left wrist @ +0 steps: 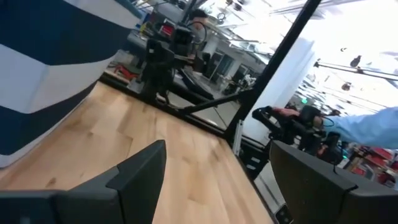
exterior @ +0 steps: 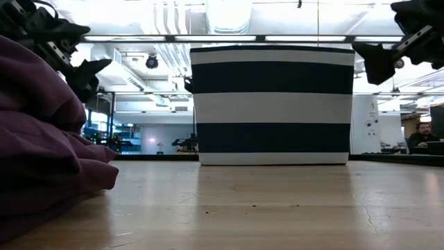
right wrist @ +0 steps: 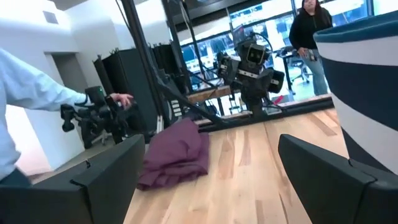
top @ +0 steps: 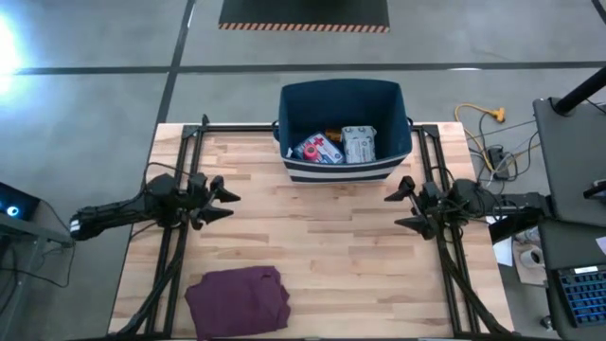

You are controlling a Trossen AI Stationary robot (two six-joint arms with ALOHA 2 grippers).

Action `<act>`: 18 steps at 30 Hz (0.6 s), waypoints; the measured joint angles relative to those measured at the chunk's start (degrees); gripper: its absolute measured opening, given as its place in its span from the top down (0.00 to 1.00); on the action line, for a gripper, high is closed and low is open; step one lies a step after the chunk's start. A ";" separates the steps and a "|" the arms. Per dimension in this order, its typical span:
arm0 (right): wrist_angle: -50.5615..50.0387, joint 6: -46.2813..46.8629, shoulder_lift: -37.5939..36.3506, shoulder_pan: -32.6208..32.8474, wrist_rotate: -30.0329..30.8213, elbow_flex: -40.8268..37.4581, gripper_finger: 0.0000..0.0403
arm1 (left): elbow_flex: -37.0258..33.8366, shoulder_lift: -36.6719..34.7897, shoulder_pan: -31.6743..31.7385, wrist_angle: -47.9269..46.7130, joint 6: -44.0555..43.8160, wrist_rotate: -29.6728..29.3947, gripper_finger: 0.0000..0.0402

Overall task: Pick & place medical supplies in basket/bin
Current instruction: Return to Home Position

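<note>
Both end effectors [top: 232,206] [top: 391,210] away from bin [top: 339,170].

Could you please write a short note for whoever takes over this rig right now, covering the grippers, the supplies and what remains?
Left gripper: open, empty, raised over the table's left side, pointing inward.
Right gripper: open, empty, raised over the right side, facing the left one.
Bin: at the table's far edge, centre. The blue first-aid pouch and grey-white packet lie inside; smaller items cannot be made out.
Done: no supply shows outside the bin. Only the maroon cloth lies near the front left, not part of the job.
Left: probably just parking both arms at home.
</note>
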 joint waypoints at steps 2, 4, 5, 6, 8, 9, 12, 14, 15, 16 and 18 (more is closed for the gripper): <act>0.53 0.01 -0.07 -0.01 -0.02 -0.01 0.11 | 0.00 0.02 -0.13 0.00 0.02 0.00 0.33; 0.50 0.01 -0.11 0.00 -0.02 0.02 0.11 | 0.00 0.18 -0.11 0.00 0.02 -0.04 0.33; 0.35 0.01 -0.08 0.02 -0.05 0.01 0.11 | 0.01 0.65 -0.11 0.00 0.02 -0.08 0.33; 0.15 0.01 -0.08 0.00 -0.04 -0.01 0.11 | 0.02 1.26 -0.11 -0.02 0.03 -0.07 0.33; -0.07 0.01 -0.08 0.00 -0.04 -0.01 0.11 | 0.04 2.18 -0.11 0.00 0.02 -0.04 0.33; -0.29 -0.01 -0.08 0.00 -0.04 -0.01 0.11 | 0.04 2.60 -0.11 -0.03 0.02 -0.05 0.33; -0.39 0.00 0.15 0.00 -0.04 -0.01 0.11 | 0.02 4.19 -0.11 -0.04 0.03 -0.06 0.33; -0.34 0.01 0.50 0.00 -0.04 -0.01 0.11 | 0.02 5.10 -0.11 -0.04 0.02 -0.05 0.33; -0.45 0.00 0.61 0.00 -0.02 -0.01 0.11 | 0.02 5.61 -0.11 -0.04 0.04 -0.04 0.33; -0.47 0.01 0.77 0.00 -0.04 -0.01 0.11 | 0.02 6.18 -0.11 -0.05 0.03 -0.04 0.33; -0.36 -0.01 1.03 0.00 -0.04 -0.01 0.11 | 0.02 7.10 -0.11 -0.07 0.03 -0.04 0.33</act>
